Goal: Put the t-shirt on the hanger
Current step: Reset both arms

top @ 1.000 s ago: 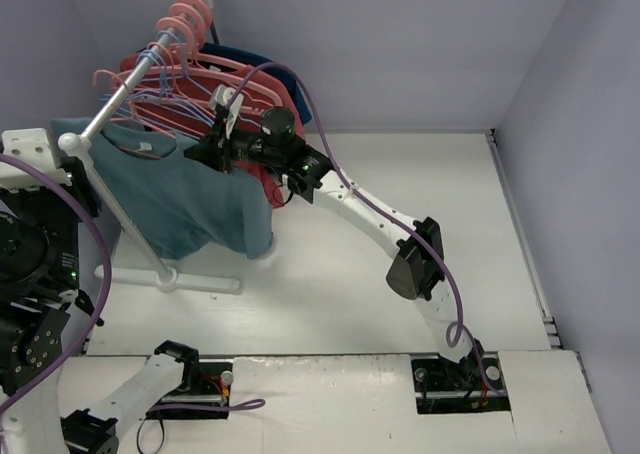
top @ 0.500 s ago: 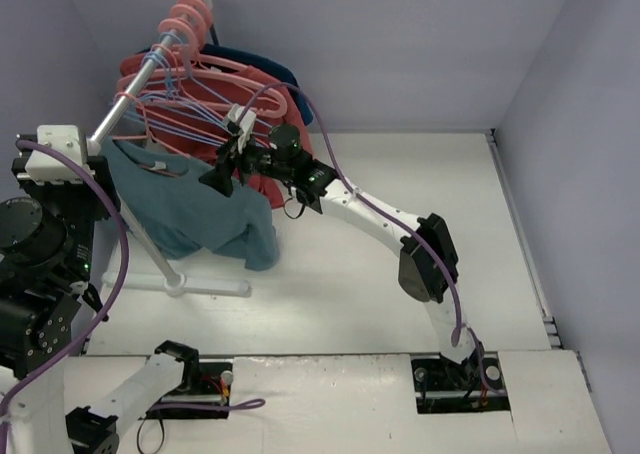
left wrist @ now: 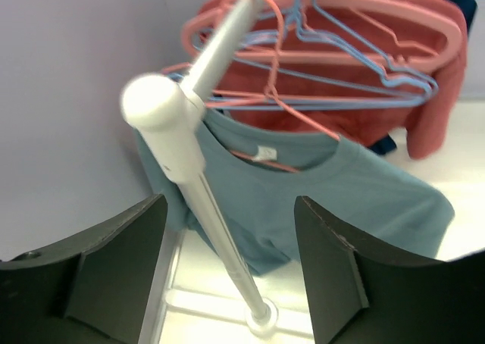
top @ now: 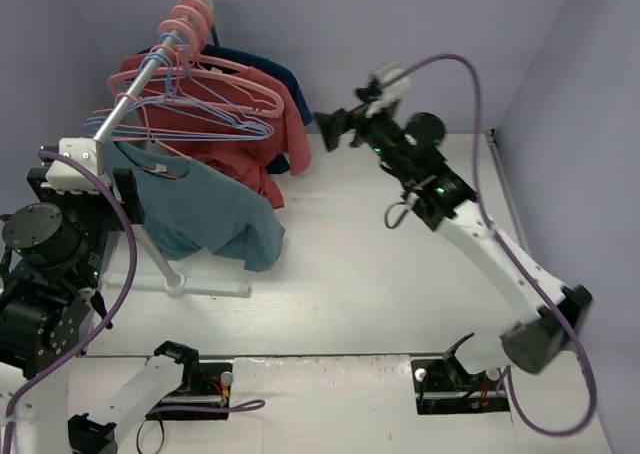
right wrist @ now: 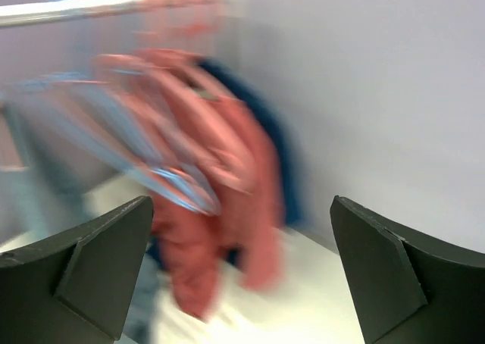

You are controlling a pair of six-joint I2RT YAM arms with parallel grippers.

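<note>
Top external | my left claw (left wrist: pixel 227 207) gapes empty by the rail (top: pixel 130 91) end | t-shirt (top: pixel 200 209) hangs there on the hanger (left wrist: pixel 303 115) | right claw (top: pixel 335 126) spread, empty, well apart | risk: a nudge from my left arm slides the hanger off the rail end

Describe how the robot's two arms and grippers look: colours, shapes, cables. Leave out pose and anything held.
Both arms have white links and black joint housings. The right arm trails a looping purple cable and shows small green lights; the left arm carries a second purple cable. The left gripper and right gripper each have two dark grey, wedge-shaped fingers with flat faces.
</note>
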